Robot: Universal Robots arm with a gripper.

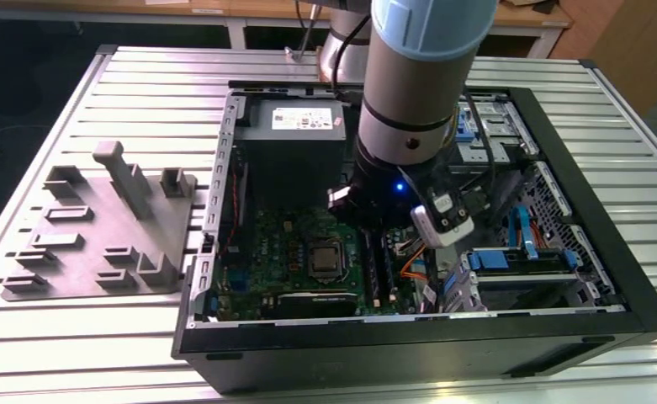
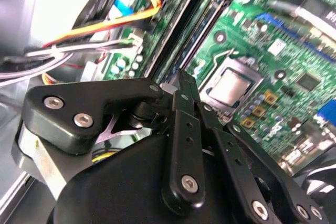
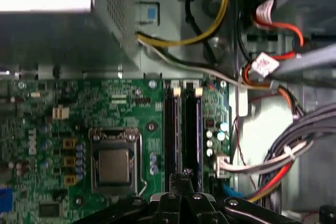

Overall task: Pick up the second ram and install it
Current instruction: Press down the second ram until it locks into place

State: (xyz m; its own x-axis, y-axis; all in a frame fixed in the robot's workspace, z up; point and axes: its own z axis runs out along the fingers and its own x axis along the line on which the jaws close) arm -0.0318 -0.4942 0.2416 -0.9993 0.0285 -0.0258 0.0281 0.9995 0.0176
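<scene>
We saw the gripper (image 3: 184,178) low over the motherboard (image 3: 105,103), its fingers (image 2: 181,90) pressed narrowly together. They sat right above the second ram (image 3: 198,135), which stood seated in its slot.

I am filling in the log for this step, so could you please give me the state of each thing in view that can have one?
Computer case: lying on its side, side panel off, inside exposed.
Hand: shut, holding nothing visible, low over the slots.
Second ram: standing in its slot beside the other slot rail; whether latched cannot be told.
Processor socket: closed, silver chip in place, no cooler on it.
Grey fixture plate: on the table beside the case, holders unoccupied.
</scene>
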